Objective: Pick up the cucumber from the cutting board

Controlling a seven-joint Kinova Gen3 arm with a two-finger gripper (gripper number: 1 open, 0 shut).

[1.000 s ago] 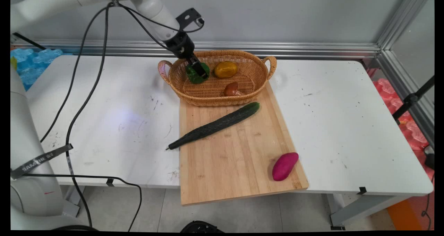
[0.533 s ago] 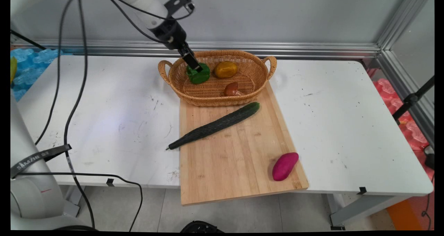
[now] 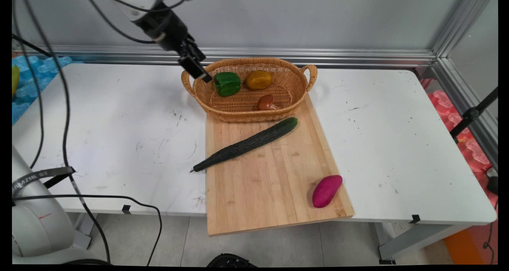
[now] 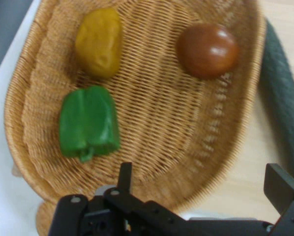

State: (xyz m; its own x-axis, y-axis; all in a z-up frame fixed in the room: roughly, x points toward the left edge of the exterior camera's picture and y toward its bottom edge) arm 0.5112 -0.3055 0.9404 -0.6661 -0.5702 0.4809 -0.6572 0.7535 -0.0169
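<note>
Just beyond the wide-open, empty gripper (image 4: pixel 203 184), a green pepper (image 4: pixel 89 125) lies in the basket (image 4: pixel 34 113); probably light, smooth, best grasped across its body.

Around your black two-finger gripper (image 3: pixel 197 70), its fingers spread and empty, the air above the oval wicker basket (image 3: pixel 278 111) is free. Below it the basket's rim and left handle stand close. Inside, the green bell pepper (image 3: pixel 227 83), yellow round fruit (image 3: pixel 258 80) and brown mushroom (image 3: pixel 265 102) leave bare weave between them. The long dark cucumber (image 3: pixel 246 143) bars the basket's near side.
</note>
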